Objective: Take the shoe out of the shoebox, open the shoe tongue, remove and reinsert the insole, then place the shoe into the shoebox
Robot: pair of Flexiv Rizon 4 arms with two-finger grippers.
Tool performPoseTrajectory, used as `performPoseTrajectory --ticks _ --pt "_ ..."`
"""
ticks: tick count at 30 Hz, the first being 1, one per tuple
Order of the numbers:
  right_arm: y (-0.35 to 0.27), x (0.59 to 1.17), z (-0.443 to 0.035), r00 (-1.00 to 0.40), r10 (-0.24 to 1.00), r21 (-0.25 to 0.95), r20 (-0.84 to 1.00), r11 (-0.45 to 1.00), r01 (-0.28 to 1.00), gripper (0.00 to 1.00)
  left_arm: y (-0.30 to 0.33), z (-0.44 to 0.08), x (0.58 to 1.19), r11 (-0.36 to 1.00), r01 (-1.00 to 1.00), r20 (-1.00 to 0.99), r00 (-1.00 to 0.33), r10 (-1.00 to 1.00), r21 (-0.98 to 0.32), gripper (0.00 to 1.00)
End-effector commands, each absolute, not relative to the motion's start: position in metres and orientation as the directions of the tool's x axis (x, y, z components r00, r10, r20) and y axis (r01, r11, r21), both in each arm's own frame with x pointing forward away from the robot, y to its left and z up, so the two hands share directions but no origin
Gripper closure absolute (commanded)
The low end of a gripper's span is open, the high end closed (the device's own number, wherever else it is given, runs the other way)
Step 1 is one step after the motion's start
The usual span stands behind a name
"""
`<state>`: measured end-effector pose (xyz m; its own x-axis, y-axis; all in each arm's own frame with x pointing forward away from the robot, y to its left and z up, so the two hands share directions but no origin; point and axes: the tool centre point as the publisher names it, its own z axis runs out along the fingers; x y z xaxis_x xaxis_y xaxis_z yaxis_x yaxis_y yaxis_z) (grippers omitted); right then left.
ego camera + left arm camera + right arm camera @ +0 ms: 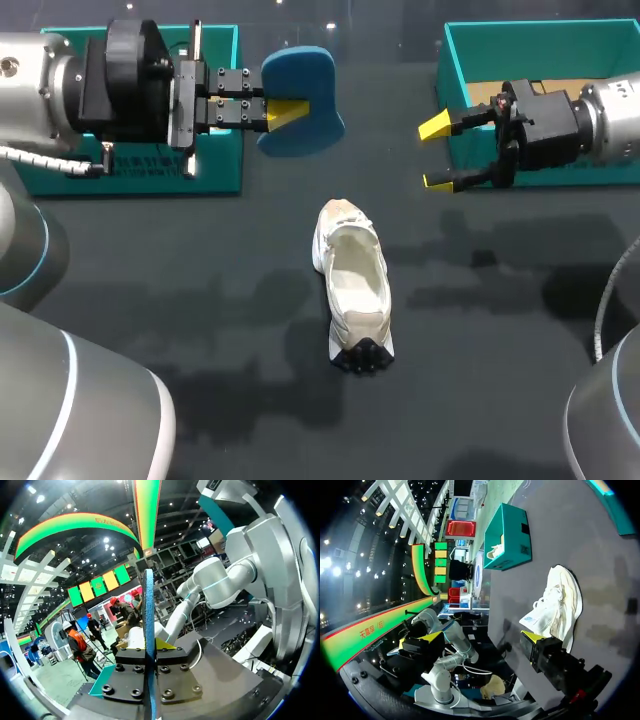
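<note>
A white sneaker point(352, 285) lies on the dark table at the middle, its black-trimmed end toward the front edge. My left gripper point(285, 112) is raised at the back left and is shut on a blue insole point(300, 95), which stands on edge. In the left wrist view the insole point(148, 605) rises edge-on between the fingers of the left gripper point(150, 645). My right gripper point(437, 153) hovers wide open, holding nothing, by the right teal shoebox point(470, 45). From the right wrist view, the sneaker point(560, 605) lies ahead of the right gripper point(477, 641).
A second teal box point(215, 170) sits at the back left, partly under my left arm; the same box point(507, 537) shows beyond the sneaker in the right wrist view. Bare dark table surrounds the sneaker on all sides.
</note>
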<state>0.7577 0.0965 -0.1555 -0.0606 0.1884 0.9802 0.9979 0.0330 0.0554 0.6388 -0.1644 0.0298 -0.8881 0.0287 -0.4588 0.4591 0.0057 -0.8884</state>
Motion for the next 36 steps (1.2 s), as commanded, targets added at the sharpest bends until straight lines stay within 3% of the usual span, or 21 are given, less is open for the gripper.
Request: performPoseTrajectory --ticks 1,5,19,26,36 --pt "0.104 0.752 -0.157 -0.045 0.166 0.049 0.985 -0.019 0.999 0.00 -0.166 0.019 0.646 -0.079 0.650 -0.652 -0.758 0.003 -0.756 1.00" --pt "0.108 0.754 -0.155 -0.020 0.120 0.025 0.993 -0.034 0.999 0.00 -0.164 0.005 0.652 -0.156 0.800 -0.807 -0.590 -0.028 -0.579 1.00" --pt "0.108 0.754 -0.155 -0.020 0.120 0.025 0.993 -0.034 0.999 0.00 -0.164 0.002 0.657 -0.145 0.807 -0.814 -0.581 -0.024 -0.572 1.00" --pt "0.111 0.759 -0.153 0.000 0.104 0.005 0.995 -0.052 0.999 0.00 -0.170 -0.030 0.665 -0.117 0.943 -0.950 -0.309 0.050 -0.313 1.00" --pt "0.121 0.757 -0.153 0.010 0.087 -0.004 0.996 -0.063 0.998 0.00 -0.166 -0.064 0.678 -0.098 0.995 -0.998 -0.024 -0.065 -0.017 1.00"
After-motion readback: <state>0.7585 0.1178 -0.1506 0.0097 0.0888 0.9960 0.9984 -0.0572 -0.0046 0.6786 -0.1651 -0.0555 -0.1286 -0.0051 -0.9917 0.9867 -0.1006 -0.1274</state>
